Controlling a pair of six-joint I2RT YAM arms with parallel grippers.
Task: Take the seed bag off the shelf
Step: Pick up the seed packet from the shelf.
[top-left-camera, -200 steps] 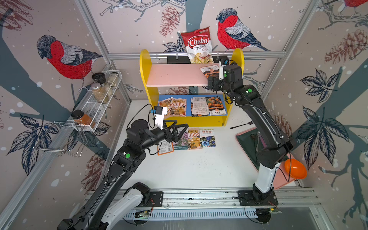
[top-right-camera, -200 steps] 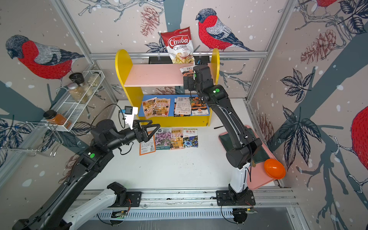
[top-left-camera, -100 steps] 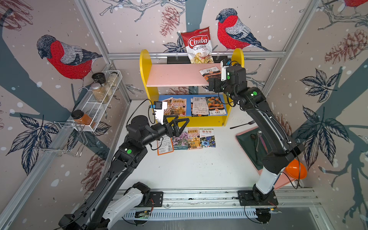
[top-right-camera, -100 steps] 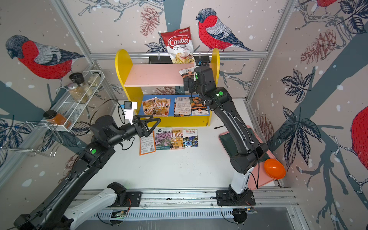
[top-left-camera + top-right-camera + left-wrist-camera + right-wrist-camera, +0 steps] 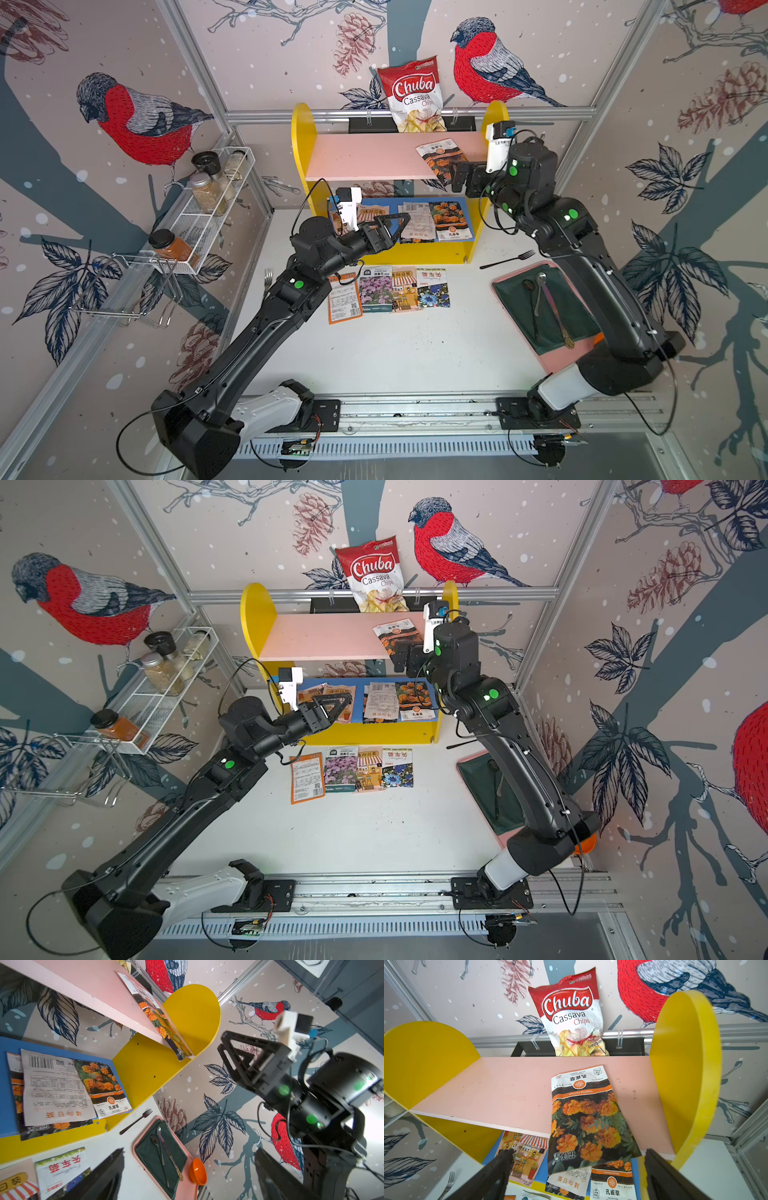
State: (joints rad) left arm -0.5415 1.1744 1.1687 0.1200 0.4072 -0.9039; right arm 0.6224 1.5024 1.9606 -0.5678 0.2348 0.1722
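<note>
Your left tool (image 5: 399, 227) has come up off the row of four seed packets on the bench (image 5: 415, 353). It now hangs level with the blue lower board (image 5: 12, 1045) of the shelf (image 5: 301, 137), in front of the striped-shop packet lying there. Its fingers are spread wide with nothing between them. The pink upper board (image 5: 365, 156) is above and ahead of that tool, out of its line. The task's thing, the marigold seed bag (image 5: 585, 1122), has not shifted. It lies flat on the pink board close to the far yellow side panel, with its near end drooping over the board's front edge. Your right tool (image 5: 457, 178) has eased back a touch and its wrist has swung out toward that panel. The bag now sits straight ahead of it, and the overhanging end lines up with the gap between the fingers without touching them. The left wrist view shows clear air between the tool tip and the bag. Those fingers are spread wide too, so nothing is gripped and the bag is not yet off the shelf. You likely need to back the open right tool away, and bring the left tool to the drooping end, then close it there.
</note>
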